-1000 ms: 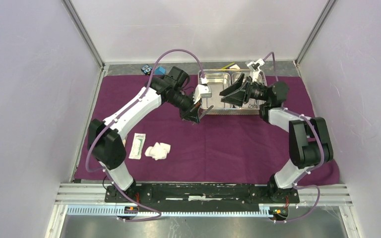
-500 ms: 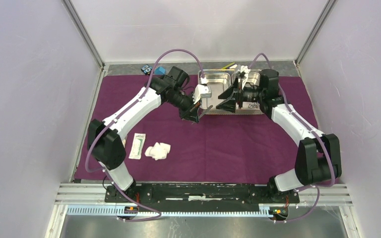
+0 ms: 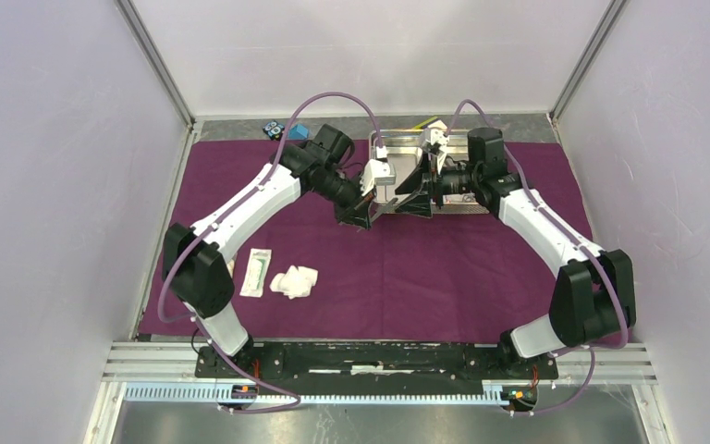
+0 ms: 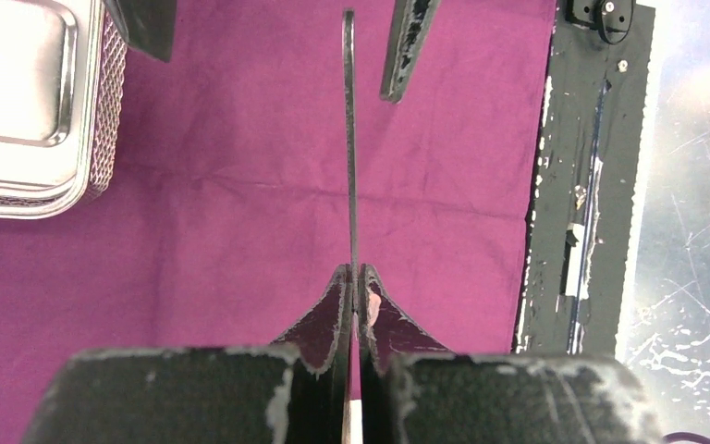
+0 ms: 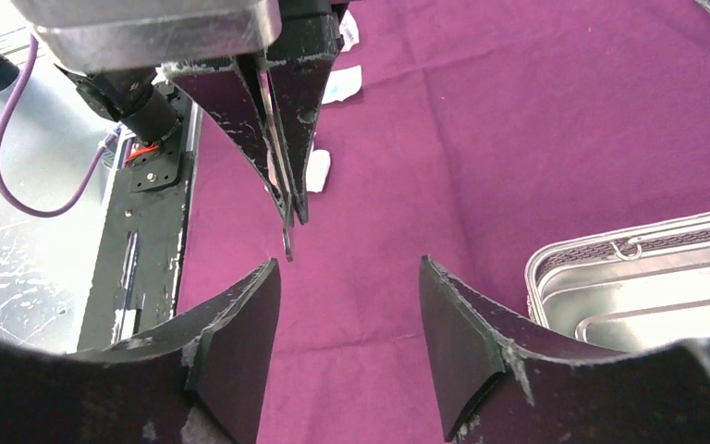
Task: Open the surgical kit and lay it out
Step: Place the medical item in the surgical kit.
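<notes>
Covering most of the tabletop, nearly out to its left and right edges: the dark-purple cloth wrap (image 3: 425,277), spread flat

Standing on the cloth at the middle of its far edge: the shiny steel tray (image 4: 28,83), largely hidden under both wrists in the top view

Clamped tight on a slim steel instrument (image 4: 349,139): the left gripper (image 4: 355,277), held above the cloth just off the tray's near left corner; instrument sticking straight out past the fingertips, seen edge-on, tweezers or clamp impossible to tell

Facing it from the tray side: the right gripper (image 5: 347,277), jaws parted wide, the instrument's free tip between the two fingers, nearer one, apart from both

Lying toward the cloth's near left corner, well apart from the tray: a white gauze wad (image 3: 295,281), with a flat white packet (image 3: 257,272) just beside it on the left

Sitting off the cloth near the tabletop's far left corner: a small black block (image 3: 273,129) and a blue block (image 3: 300,131), side by side
</notes>
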Robot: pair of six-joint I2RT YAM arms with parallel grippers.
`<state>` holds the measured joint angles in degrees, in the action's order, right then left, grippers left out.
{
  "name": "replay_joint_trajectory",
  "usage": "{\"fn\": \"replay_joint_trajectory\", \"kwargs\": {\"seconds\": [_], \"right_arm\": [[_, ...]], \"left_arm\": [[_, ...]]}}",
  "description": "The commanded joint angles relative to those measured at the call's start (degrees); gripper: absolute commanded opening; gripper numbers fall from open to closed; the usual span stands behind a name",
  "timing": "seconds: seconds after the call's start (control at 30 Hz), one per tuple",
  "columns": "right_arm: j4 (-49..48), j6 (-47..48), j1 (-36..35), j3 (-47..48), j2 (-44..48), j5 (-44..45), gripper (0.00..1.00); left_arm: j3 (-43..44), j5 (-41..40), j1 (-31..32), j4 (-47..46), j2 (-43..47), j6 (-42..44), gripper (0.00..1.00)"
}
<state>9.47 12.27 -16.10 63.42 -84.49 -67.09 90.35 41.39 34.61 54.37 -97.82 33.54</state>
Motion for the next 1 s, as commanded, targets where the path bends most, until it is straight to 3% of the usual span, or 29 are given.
{"fn": "replay_joint_trajectory", "kwargs": {"seconds": [0.0,0.4,0.77,0.87,0.93,0.97], "right_arm": [[-3.4,-2.1,-1.0,2.5,-1.1,-2.3,0.61],[-3.9,-2.8,-2.6,1.4,0.0,-3.3,0.41],[-4.6,-3.6,-2.7,1.0,0.5,-1.8,0.01],[-7.5,-6.2,-2.5,1.0,0.9,-0.7,0.0],[-11.7,-10.1,-2.0,0.8,1.0,-0.3,0.0],[-13.4,-12.0,-1.6,0.9,1.0,0.6,0.0]], "left_arm": [[0.0,-0.5,0.9,0.1,2.2,3.7,0.02],[-0.8,-0.3,1.2,0.0,1.0,3.4,0.02],[-0.6,-1.6,1.3,0.1,1.0,4.0,0.02],[-0.3,-2.9,1.2,0.0,0.8,4.3,0.02],[0.1,-4.1,0.8,-0.4,0.8,4.4,0.07],[0.4,-4.0,0.3,-0.4,0.8,4.6,0.15]]}}
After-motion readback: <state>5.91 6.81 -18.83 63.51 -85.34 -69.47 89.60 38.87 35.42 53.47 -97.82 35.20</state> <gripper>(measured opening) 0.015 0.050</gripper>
